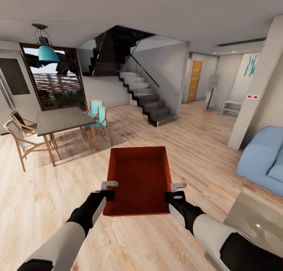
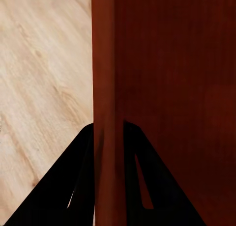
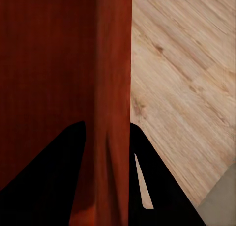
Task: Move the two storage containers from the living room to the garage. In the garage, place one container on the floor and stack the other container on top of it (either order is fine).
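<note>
An orange-red, open-topped storage container point(image 1: 138, 180) is held level above the living room's wood-plank floor point(image 1: 47, 192).

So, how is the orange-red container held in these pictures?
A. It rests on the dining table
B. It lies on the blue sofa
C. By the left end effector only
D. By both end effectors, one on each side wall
D: the left end effector and the right end effector each clamp a side wall of the container, carried above the wood floor.

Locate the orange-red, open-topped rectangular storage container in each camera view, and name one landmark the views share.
Head view: orange-red rectangular storage container, lower centre, held above the floor between both grippers.
Left wrist view: its side wall runs between the left gripper's fingers.
Right wrist view: its opposite wall, likewise gripped.
Shared landmark: light wood-plank floor.
</note>
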`<state>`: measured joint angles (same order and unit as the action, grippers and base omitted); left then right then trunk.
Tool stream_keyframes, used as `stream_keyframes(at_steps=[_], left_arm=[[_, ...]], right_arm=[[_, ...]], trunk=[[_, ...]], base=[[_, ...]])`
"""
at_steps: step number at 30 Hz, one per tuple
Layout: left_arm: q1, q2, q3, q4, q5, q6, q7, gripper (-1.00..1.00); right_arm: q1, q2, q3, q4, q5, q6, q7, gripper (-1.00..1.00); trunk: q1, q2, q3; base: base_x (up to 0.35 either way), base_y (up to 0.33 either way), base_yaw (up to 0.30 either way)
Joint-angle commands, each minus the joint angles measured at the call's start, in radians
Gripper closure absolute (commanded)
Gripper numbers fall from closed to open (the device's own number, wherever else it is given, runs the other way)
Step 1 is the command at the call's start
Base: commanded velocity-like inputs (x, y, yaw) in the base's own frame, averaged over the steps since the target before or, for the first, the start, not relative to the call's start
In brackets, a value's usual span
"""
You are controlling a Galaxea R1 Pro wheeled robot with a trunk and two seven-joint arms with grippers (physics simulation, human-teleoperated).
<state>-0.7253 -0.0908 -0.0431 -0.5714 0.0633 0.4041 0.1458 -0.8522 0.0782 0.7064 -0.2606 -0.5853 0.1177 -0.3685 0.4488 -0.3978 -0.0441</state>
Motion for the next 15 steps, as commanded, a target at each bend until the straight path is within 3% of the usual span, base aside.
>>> stream_keyframes(at_steps=[1,15], left_arm=[[0.000,0.000,-0.003,0.044,0.000,0.005,0.012,1.00],[0.000,0.000,-0.003,0.044,0.000,0.005,0.012,1.00]], right_arm=[[-0.002,0.000,-0.028,-0.003,0.028,-0.026,-0.029,1.00],[-0.002,0.000,-0.028,-0.003,0.029,-0.027,-0.029,1.00]], trunk=[[0.001,-0.002,-0.002],[0.001,-0.002,-0.002]], base=[[0.312,0.143,0.000],[0.312,0.143,0.000]])
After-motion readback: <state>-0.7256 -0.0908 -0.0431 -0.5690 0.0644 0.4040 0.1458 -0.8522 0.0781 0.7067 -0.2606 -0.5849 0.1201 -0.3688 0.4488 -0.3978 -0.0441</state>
